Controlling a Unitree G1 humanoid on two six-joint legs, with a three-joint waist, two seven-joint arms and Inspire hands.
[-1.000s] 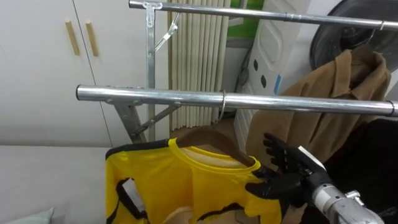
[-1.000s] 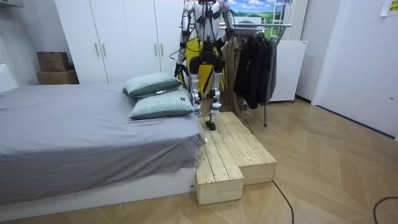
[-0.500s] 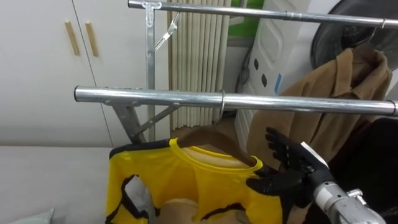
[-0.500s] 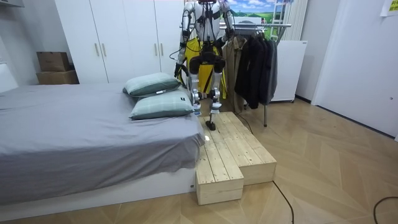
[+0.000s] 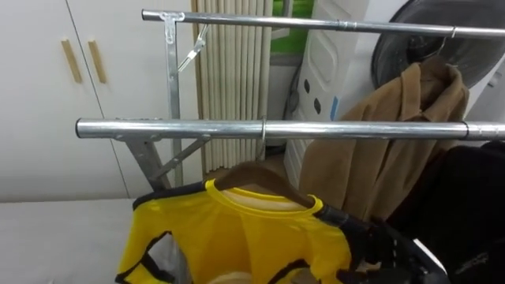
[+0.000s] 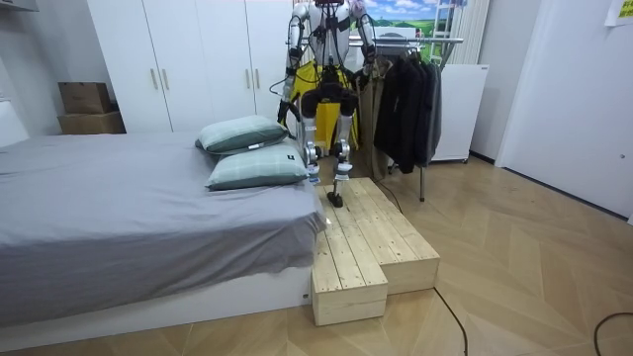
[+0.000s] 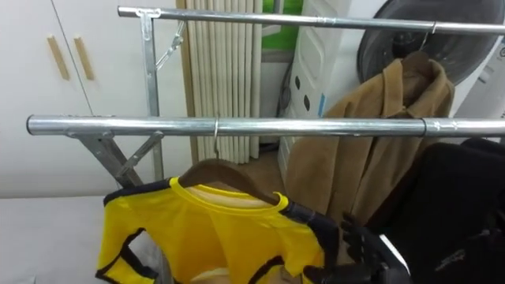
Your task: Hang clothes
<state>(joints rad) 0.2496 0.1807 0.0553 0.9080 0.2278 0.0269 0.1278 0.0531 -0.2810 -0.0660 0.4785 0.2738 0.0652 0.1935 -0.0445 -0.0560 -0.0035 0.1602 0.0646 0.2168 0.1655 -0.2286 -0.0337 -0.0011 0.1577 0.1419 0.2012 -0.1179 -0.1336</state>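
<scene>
Bright, even indoor light on my eye views. The near rail (image 5: 260, 128) carries a long white highlight along its top, and so does the upper rail (image 5: 316, 24) at 12 o'clock. The wardrobe doors (image 5: 47, 95) at 9 o'clock read pale, no hard shadows. The black garment (image 5: 465, 205) at 4 o'clock swallows all detail but a small pale print. Room view: soft sheen on the wood floor (image 6: 534, 247) at 4 o'clock, and I see faint shade beneath the bed (image 6: 129, 218) overhang at 7 o'clock.

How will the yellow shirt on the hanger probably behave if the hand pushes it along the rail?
The yellow shirt looks thin and drapes in folds, so it is probably floppy and light. It hangs by one hook of the wooden hanger on the smooth metal rail, so it would likely swing and slide easily rather than stay put.
</scene>
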